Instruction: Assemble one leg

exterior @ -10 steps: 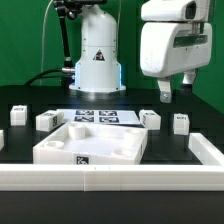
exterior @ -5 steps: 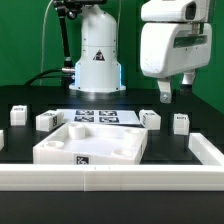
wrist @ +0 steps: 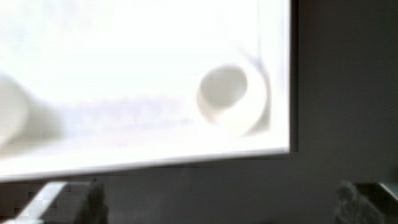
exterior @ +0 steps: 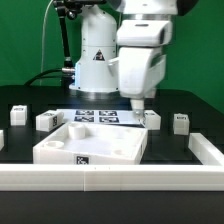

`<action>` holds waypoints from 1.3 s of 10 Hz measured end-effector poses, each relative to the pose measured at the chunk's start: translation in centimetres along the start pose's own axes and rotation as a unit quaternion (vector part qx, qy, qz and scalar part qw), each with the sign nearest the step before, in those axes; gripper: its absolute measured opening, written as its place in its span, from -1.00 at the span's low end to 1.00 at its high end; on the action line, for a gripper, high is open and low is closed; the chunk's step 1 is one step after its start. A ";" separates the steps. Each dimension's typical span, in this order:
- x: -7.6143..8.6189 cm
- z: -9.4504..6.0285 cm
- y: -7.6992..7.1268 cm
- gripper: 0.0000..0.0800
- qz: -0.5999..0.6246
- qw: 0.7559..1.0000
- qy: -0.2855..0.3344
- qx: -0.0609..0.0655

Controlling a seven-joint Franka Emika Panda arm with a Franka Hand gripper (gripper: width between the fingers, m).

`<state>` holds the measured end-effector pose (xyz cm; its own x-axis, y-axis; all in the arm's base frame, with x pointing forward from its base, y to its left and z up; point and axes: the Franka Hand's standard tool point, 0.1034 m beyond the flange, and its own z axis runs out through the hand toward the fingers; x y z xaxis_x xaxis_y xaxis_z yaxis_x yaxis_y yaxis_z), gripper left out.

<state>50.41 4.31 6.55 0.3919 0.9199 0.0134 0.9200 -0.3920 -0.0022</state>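
Note:
Several legs, small white blocks with tags, stand on the black table: two at the exterior view's left (exterior: 17, 113) (exterior: 45, 120), one right of centre (exterior: 150, 118), and one further right (exterior: 181, 123). The large white panel (exterior: 90, 146) lies in front. My gripper (exterior: 137, 103) hangs above the table just left of the centre-right leg, touching nothing. In the wrist view the gripper (wrist: 217, 205) is open and empty, its fingertips (wrist: 63, 200) wide apart over dark table. The blurred white panel (wrist: 143, 90) with a round recess (wrist: 222, 90) fills most of that view.
The marker board (exterior: 97, 116) lies flat behind the panel. The robot's white base (exterior: 97, 60) stands at the back. A white rail (exterior: 110, 178) runs along the front edge, with another at the right side (exterior: 207, 148).
My gripper has swung from the exterior view's upper right toward the centre and now sits lower, near the centre-right leg. The parts on the table have not moved.

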 end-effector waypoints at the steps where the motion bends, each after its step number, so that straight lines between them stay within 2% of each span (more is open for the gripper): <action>1: -1.2 0.2 0.2 0.63 0.013 1.000 -0.002 0.005; 5: -1.4 0.4 0.2 0.63 0.003 1.000 -0.001 0.002; 6: -2.4 1.2 -0.3 0.63 -0.022 1.000 0.002 -0.003; 8: -4.1 2.6 -1.1 0.63 -0.023 1.000 0.001 0.000; 11: -4.4 5.0 -1.7 0.63 -0.019 1.000 0.003 0.006; 13: -4.4 5.3 -1.7 0.63 -0.018 1.000 0.004 0.006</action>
<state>47.14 1.04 1.15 0.3577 0.9336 0.0214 0.9338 -0.3574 -0.0144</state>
